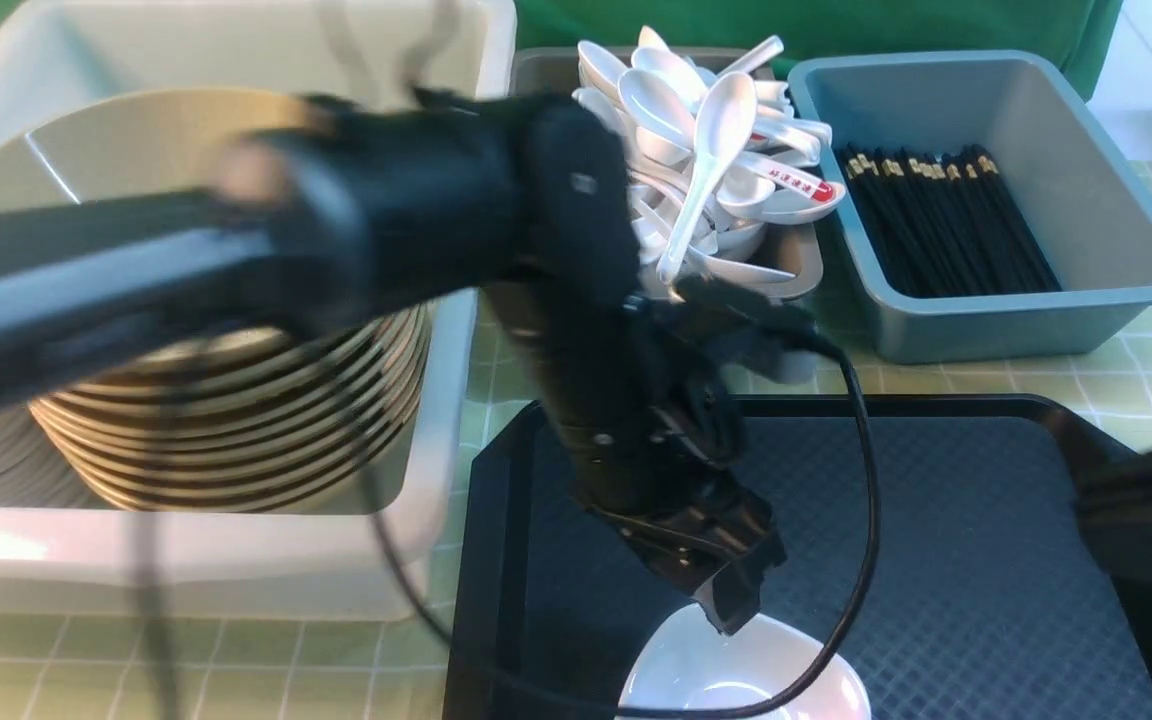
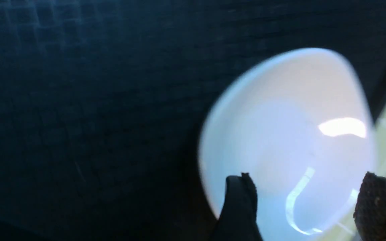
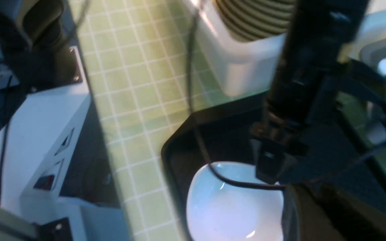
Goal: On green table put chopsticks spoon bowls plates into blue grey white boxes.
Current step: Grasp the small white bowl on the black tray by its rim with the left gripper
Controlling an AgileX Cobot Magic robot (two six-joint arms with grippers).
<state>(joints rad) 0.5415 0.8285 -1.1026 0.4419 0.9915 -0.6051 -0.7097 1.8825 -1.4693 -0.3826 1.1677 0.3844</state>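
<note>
**Front view.** One white dish (image 1: 696,672) lies at the lower centre, on the near edge of the single black tray (image 1: 986,560). The left hand (image 1: 736,605) hangs just over the dish's far rim. The right hand (image 1: 1151,520) is a dark blur at the right edge, and its state cannot be told. Three boxes stand on the green table (image 1: 236,665):
- The white box (image 1: 186,570) holds a stack of tan bowls (image 1: 236,440), with about ten rims showing.
- The grey box (image 1: 541,65) holds a heap of spoons (image 1: 726,120), too many to count.
- The blue box (image 1: 1116,230) holds a packed bundle of chopsticks (image 1: 946,220), also uncountable.

**Left wrist view.** Two fingers (image 2: 240,204) stand apart with the dish (image 2: 297,134) between them. The hand is open and not yet clamped.

**Right wrist view.** The left hand (image 3: 270,167) is over the dish (image 3: 226,207), which sits in the tray's corner (image 3: 179,140).

**Handling (judged).** The dish looks glazed, rigid, light, slick and chippable. It is best pinched at the rim, one finger inside and one outside, with moderate force.
</note>
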